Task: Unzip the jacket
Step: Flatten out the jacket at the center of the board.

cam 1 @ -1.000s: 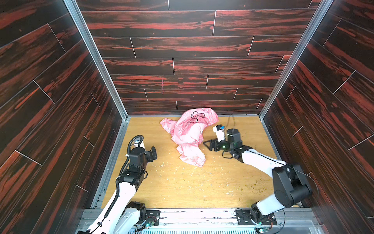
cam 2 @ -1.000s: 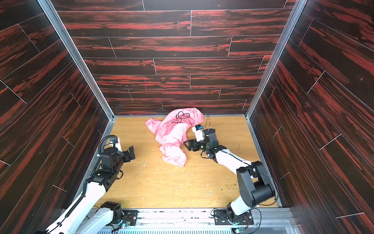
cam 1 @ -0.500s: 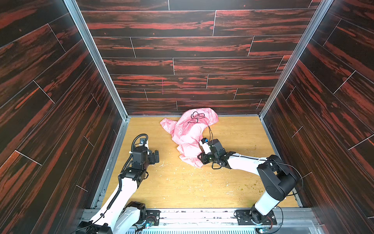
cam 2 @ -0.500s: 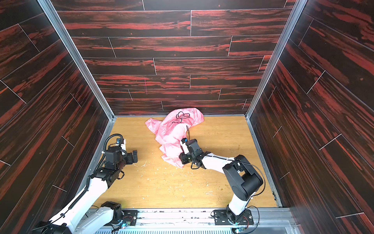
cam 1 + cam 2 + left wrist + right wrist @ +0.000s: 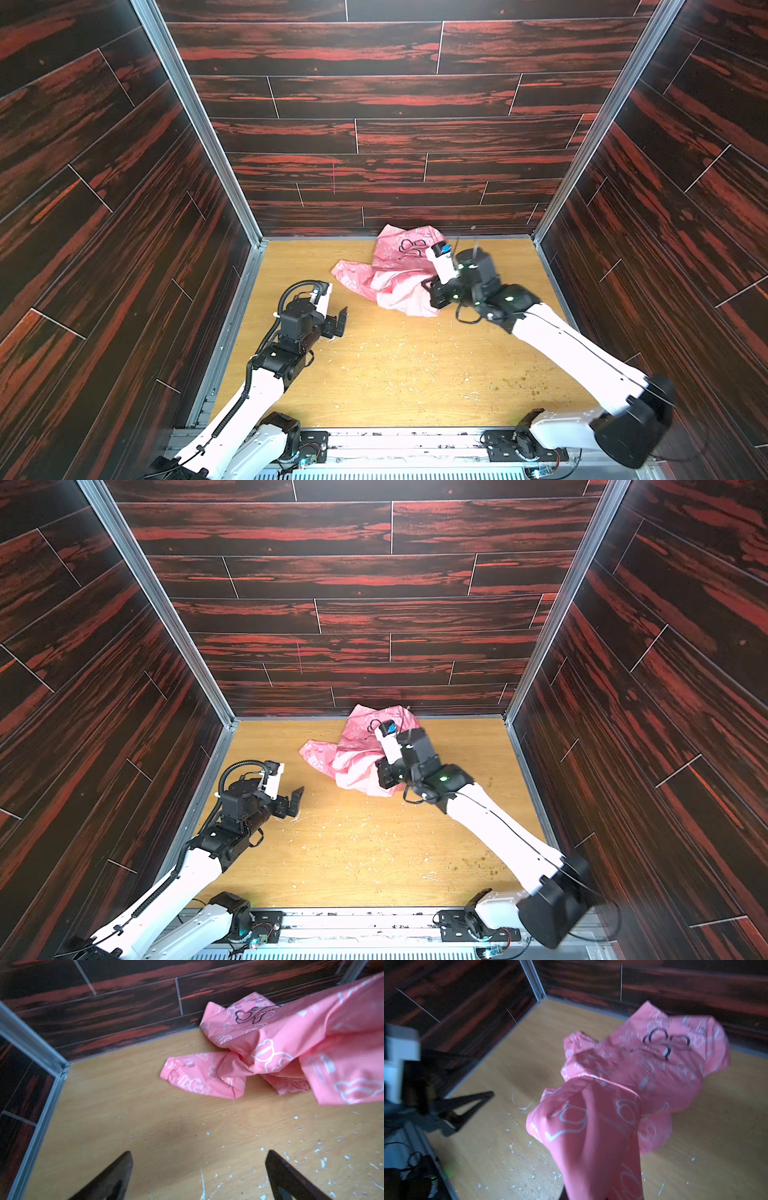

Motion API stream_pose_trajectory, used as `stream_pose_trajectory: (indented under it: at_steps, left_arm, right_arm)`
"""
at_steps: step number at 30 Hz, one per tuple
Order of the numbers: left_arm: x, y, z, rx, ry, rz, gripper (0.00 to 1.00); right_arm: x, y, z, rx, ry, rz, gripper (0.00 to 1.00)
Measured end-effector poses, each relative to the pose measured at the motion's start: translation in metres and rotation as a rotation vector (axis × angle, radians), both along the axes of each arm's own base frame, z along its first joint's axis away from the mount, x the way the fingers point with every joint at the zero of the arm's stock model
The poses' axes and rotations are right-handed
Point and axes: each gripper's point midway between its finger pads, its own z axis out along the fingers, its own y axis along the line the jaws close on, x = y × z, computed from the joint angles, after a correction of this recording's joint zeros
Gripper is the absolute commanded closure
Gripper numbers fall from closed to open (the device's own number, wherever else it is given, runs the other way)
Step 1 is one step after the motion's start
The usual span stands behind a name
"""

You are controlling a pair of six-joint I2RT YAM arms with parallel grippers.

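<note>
Pink jacket (image 5: 399, 270) bunched by the back wall (image 5: 374, 199), one edge pinched in the right hand (image 5: 432, 293).
It lies crumpled on the counter (image 5: 395, 374) against that wall, zip hidden among the folds. The right hand is clamped tight on the edge farthest from the wall and holds it off the counter, likely to spread the heap and expose the zip. The left hand (image 5: 337, 323), jaws wide and empty, hovers farther from the wall, probably ready to take another edge.
</note>
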Motion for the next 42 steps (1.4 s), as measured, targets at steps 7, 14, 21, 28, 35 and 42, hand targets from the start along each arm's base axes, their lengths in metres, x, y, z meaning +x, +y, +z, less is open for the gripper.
stream_pose_trajectory:
  at_steps: [7,14,21,28,35,42]
  left_arm:
    - [-0.002,-0.064,0.006,-0.019,-0.071,-0.2,0.11]
    - [-0.017,-0.119,0.001,-0.056,-0.115,-0.349,0.11]
    - [-0.038,-0.121,0.01,-0.121,-0.154,-0.4,0.07]
    - [-0.065,-0.114,0.046,-0.191,-0.212,-0.459,0.0]
    - [-0.056,-0.121,-0.005,-0.12,-0.033,-0.453,0.0]
    - [-0.051,-0.141,-0.045,-0.1,0.115,-0.511,0.15]
  right_arm:
    - [-0.041,-0.018,0.085,0.049,-0.025,0.069,1.0]
    - [-0.062,-0.025,0.131,0.07,-0.017,0.107,1.0]
    - [-0.06,-0.025,0.126,0.022,0.037,0.103,1.0]
    - [-0.06,-0.02,0.118,0.007,0.073,0.123,1.0]
    - [-0.061,-0.011,0.122,0.027,0.083,0.162,1.0]
    - [-0.061,-0.009,0.13,0.033,0.068,0.179,0.99]
